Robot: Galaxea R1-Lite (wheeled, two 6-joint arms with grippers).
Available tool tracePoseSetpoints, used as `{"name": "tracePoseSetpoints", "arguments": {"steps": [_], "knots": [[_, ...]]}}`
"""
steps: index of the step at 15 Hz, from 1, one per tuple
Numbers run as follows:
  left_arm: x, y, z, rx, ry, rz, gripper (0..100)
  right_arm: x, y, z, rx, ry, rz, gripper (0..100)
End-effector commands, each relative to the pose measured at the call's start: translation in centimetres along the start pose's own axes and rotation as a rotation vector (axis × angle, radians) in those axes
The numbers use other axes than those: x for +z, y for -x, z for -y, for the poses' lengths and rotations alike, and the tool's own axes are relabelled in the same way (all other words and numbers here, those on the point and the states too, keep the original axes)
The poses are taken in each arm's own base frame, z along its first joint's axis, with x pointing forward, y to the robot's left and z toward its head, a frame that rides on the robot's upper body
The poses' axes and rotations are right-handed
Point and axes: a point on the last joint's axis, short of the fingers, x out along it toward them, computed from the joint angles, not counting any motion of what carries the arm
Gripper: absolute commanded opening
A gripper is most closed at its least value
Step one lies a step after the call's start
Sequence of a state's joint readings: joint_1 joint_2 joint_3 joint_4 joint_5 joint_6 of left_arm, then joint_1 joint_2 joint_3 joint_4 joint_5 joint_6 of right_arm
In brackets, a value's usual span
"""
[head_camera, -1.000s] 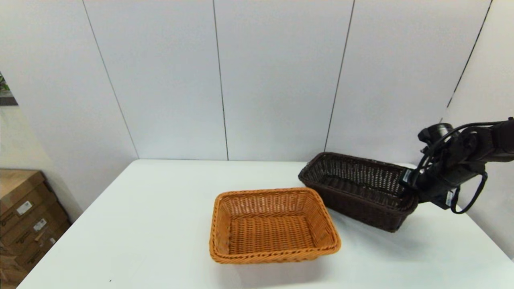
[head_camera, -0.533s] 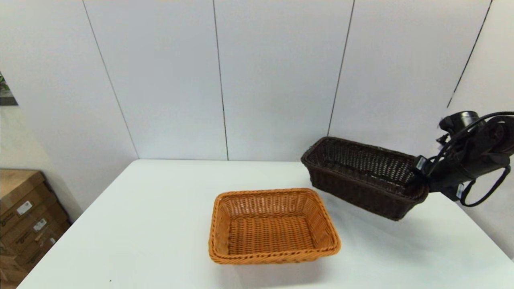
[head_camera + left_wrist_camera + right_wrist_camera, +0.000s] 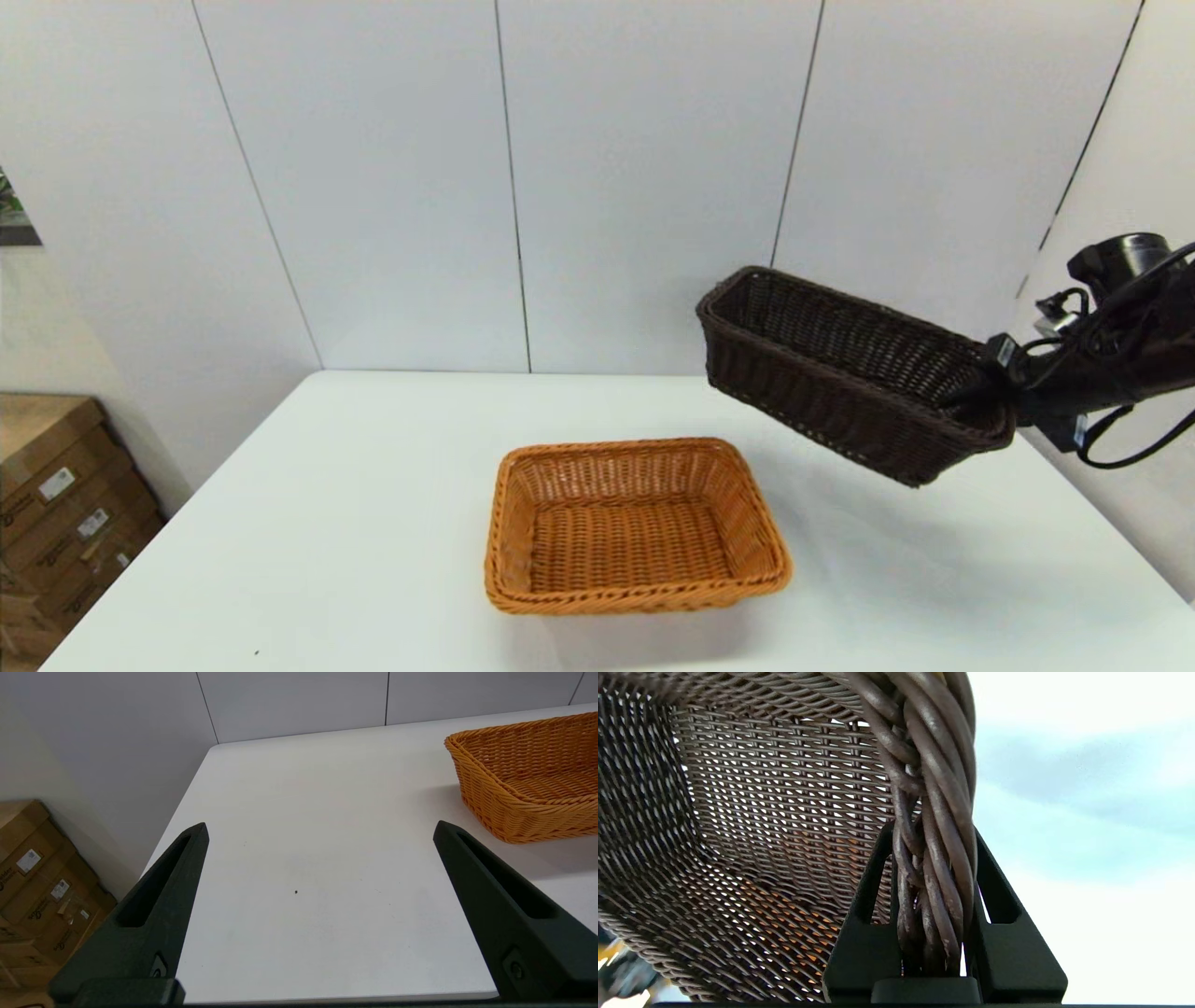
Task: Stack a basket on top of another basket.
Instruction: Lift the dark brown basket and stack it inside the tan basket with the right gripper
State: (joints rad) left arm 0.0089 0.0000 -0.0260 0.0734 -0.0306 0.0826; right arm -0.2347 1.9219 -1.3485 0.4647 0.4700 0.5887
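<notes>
Two baskets in play, and only one is on the white table (image 3: 308, 523) now. Largest thing first: that table carries the orange-tan basket (image 3: 635, 525) squarely on its surface, mouth up, nothing in it, and it hasn't budged over the last second. That basket is my landmark.

Now the news: the dark brown basket (image 3: 845, 373) has come right off the table. A second ago its base was down, off to the right of the orange-tan basket and a little behind it; half a second ago it was rising; now it hangs clear in the air, above and to the right of the orange-tan basket, tilted so the far-left end rides high and the end I'm holding sits lower.

I've got it with my right gripper (image 3: 931, 933), fingers (image 3: 864, 933) pinching the braided rim of its short end wall, one finger inside, one outside, the twisted strands squeezed tight between them. Through the open weave I can see orange below.

So the lift is done, I'd say; what's left is carrying it left, over the orange-tan basket, levelling it and lowering it in. Held at one end only, it may sag or swing.

My left gripper (image 3: 320, 830) is idle, fingers spread wide, to the left of the orange-tan basket.
</notes>
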Motion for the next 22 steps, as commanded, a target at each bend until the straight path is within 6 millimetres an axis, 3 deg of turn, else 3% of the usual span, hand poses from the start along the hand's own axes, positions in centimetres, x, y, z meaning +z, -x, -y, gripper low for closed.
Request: {"name": "tracePoseSetpoints", "arguments": {"steps": [1,3,14,18,22], "knots": [[0.0,0.0,0.0,0.000,0.000,0.001,100,-1.9,2.0,-2.2,0.069,0.056,-0.029,0],[0.0,0.0,0.0,0.000,0.000,0.001,100,-3.6,2.2,-3.9,0.117,0.109,-0.085,0],[0.0,0.0,0.0,0.000,0.000,0.001,100,-12.6,-0.8,-10.9,0.186,0.407,-0.341,0],[0.0,0.0,0.0,0.000,0.000,0.001,100,-14.8,-1.4,-11.9,0.200,0.533,-0.400,0],[0.0,0.0,0.0,0.000,0.000,0.001,100,-15.1,-1.7,-11.6,0.196,0.643,-0.420,0]]}}
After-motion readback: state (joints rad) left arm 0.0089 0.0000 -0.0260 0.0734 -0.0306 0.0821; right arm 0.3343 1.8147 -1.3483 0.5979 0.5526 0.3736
